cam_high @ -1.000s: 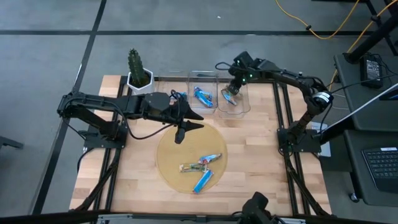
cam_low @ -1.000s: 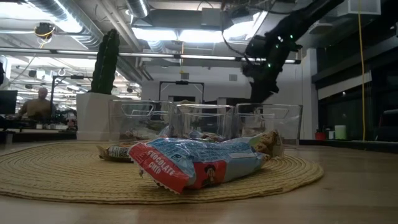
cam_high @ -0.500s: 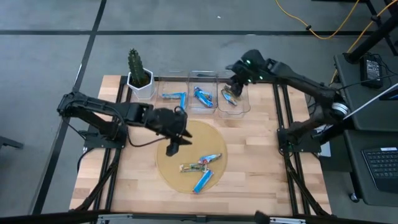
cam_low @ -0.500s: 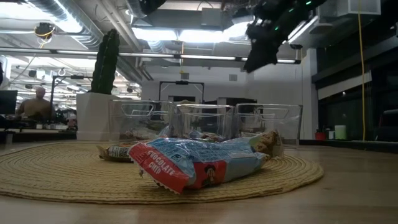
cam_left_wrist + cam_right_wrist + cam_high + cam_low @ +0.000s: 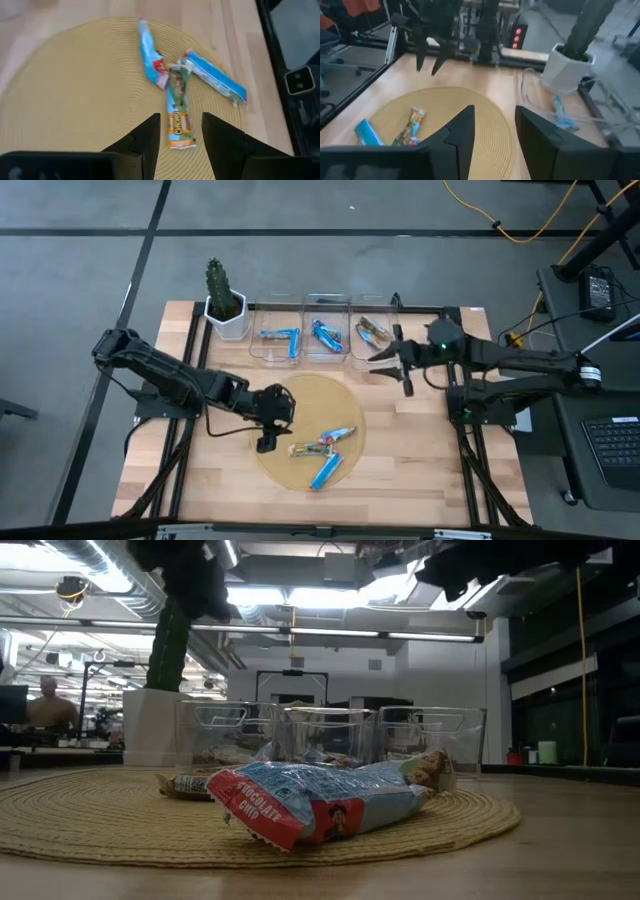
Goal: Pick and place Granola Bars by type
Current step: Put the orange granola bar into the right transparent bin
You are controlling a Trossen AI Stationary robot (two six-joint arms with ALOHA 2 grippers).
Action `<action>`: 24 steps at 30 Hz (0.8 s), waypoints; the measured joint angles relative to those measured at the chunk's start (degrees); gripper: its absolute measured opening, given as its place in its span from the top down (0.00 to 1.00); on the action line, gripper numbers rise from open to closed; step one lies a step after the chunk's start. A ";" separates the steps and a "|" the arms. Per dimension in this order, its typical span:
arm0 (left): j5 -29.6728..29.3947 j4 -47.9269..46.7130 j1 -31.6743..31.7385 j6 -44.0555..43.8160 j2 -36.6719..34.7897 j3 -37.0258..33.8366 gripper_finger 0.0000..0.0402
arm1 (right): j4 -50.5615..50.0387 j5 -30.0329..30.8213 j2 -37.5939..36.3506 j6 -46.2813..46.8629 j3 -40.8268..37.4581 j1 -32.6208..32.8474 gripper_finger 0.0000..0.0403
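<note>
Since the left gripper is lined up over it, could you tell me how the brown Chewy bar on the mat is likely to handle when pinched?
The brown Chewy bar looks thin and flat, so probably light. Its glossy wrapper may slip between the open left gripper fingers. One end touches a blue bar, which could get nudged on the woven mat.

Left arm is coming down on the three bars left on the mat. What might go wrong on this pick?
1. The brown bar lies touching the two blue bars, so the open left end effector may drag or lift a neighbour with it.
2. The woven mat may shift if the fingers press into it.
3. The right end effector, open beside the bins, could cross the left arm's path to them.
</note>
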 joint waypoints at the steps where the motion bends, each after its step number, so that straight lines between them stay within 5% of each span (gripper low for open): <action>1: 0.39 1.96 -0.29 0.00 0.00 -1.23 0.66 | 0.68 1.09 -0.63 -0.02 -0.70 0.82 0.64; 8: 1.59 7.93 -0.72 -0.18 1.89 -5.44 0.66 | 0.65 4.69 -1.26 -0.06 -1.04 3.00 0.64; 24: 4.28 21.50 -1.27 -7.08 19.00 -5.36 0.52 | 0.54 4.61 -1.31 2.86 -1.04 4.06 0.64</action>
